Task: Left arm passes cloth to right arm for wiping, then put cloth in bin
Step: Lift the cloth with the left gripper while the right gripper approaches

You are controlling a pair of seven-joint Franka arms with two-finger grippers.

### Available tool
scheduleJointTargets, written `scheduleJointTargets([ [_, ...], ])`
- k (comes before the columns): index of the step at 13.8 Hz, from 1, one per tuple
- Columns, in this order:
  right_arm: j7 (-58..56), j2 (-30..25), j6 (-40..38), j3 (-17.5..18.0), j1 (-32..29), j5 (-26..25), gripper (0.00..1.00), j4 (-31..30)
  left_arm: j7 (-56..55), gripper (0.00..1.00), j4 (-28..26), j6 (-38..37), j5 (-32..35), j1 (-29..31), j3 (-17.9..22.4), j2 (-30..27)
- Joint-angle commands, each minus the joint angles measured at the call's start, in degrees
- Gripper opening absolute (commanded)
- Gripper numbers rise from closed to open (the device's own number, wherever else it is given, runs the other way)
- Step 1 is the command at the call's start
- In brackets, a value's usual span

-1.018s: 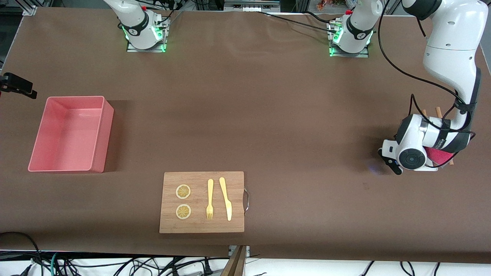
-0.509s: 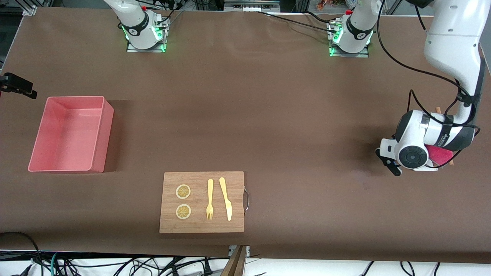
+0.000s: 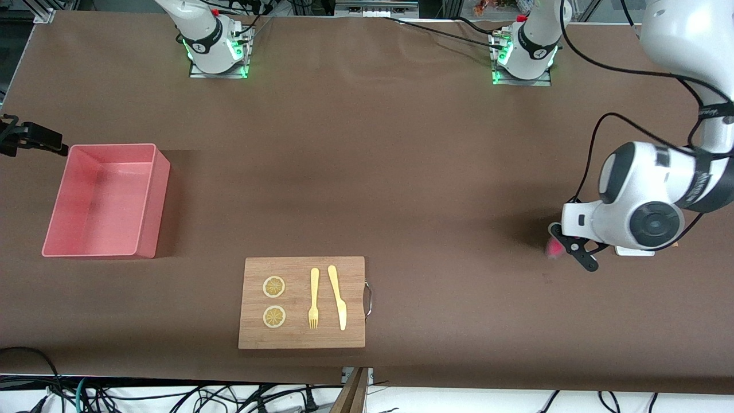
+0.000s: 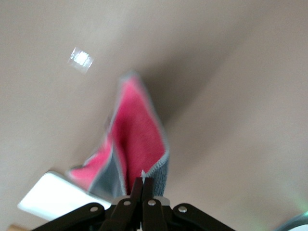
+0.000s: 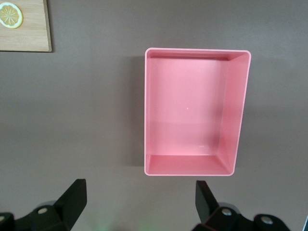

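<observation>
My left gripper (image 3: 566,245) is shut on the cloth (image 3: 554,248) and holds it up over the brown table, beside a small white tray (image 3: 633,250). In the left wrist view the cloth (image 4: 139,139) hangs from the closed fingers (image 4: 142,185), magenta-red inside, grey outside. My right gripper (image 3: 31,140) is at the table's edge by the bin (image 3: 97,201). In the right wrist view it (image 5: 139,190) is open and empty, with the empty pink bin (image 5: 192,110) under it.
A wooden cutting board (image 3: 352,287) with two lemon slices, a fork (image 3: 313,298) and a knife (image 3: 338,296) lies near the front edge. The white tray also shows in the left wrist view (image 4: 53,197).
The left arm has lifted with the cloth off the white tray and swung it a little toward the table's middle. The right gripper has shifted slightly toward the bin.
</observation>
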Motion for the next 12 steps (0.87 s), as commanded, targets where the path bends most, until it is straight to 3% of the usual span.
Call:
scheduleJointTargets([
  [1, -0.4, 1.3, -0.8, 0.3, -0.2, 0.6, 1.0, 0.5, -2.0, 0.0, 0.8, -2.2, -12.8, 0.3, -0.6, -3.7],
  [4, 0.9, 1.5, -0.8, 0.6, 0.5, 0.9, 1.0, 0.4, -19.5, 0.0, 1.1, -1.8, -22.6, 0.3, -6.4, -4.4],
  [7, 8.6, 3.5, -0.1, 0.6, 4.1, 4.0, 1.0, 0.9, -43.5, 0.0, 3.6, 5.1, -23.4, -2.9, -13.3, -4.1],
  [9, 16.7, 4.7, 2.0, 0.6, 6.8, 6.7, 1.0, 1.0, -54.6, 0.0, 5.2, 10.6, -23.5, -7.9, -13.7, -3.7],
  [12, 27.4, 6.5, 5.2, 0.6, 11.0, 10.1, 1.0, 1.0, -61.2, 0.0, 5.9, 17.9, -23.6, -13.3, -13.9, -3.2],
])
